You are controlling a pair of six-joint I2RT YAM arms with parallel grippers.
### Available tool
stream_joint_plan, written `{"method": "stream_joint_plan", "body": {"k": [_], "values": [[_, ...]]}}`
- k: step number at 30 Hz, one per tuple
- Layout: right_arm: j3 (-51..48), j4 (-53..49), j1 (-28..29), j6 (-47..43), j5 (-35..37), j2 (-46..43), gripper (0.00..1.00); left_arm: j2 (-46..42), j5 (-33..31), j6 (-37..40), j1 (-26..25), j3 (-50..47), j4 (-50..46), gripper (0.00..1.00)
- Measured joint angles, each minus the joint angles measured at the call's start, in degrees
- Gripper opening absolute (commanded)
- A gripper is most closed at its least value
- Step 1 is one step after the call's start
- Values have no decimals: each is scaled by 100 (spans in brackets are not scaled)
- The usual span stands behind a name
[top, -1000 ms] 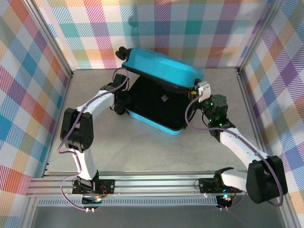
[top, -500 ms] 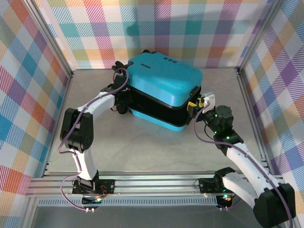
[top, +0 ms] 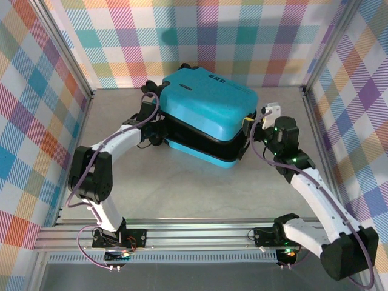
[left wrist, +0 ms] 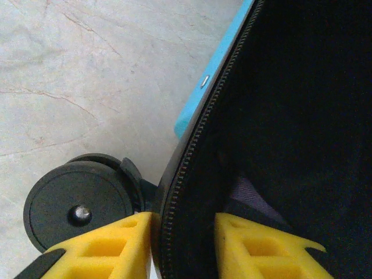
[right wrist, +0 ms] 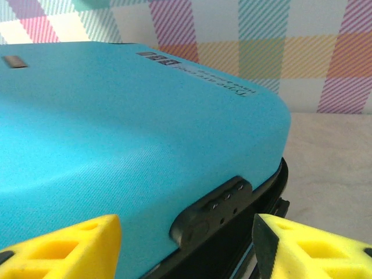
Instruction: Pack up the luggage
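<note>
The blue suitcase [top: 209, 106] lies at the far middle of the table [top: 182, 188] with its lid partly open. The left tool [left wrist: 180, 224] sits at its left end beside a black wheel [left wrist: 78, 209]. Its yellow fingers [left wrist: 116, 244] stand narrowly apart on either side of the black zipper edge [left wrist: 192, 145], and I cannot tell whether they pinch it. The right tool [right wrist: 185, 232] gapes wide at the right end, facing the dark lock [right wrist: 212, 206] and holding nothing.

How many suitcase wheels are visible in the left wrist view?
1. The black wheel sits at lower left, just outside the zipper edge of the luggage. Other wheels may be hidden.
</note>
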Motion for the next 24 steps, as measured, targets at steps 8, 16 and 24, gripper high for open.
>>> {"method": "stream_joint_plan", "body": {"k": [8,16,24], "values": [[1054,-507,-509,240,-48,1019,64,-280,20,-31,-273,-166,-238,33],[2494,-1158,-863,352,-184,2267,71,-645,201,-96,-774,-387,-494,33],[2940,-1390,-1244,597,-505,2946,74,-804,743,96,-852,-452,-691,36]]}}
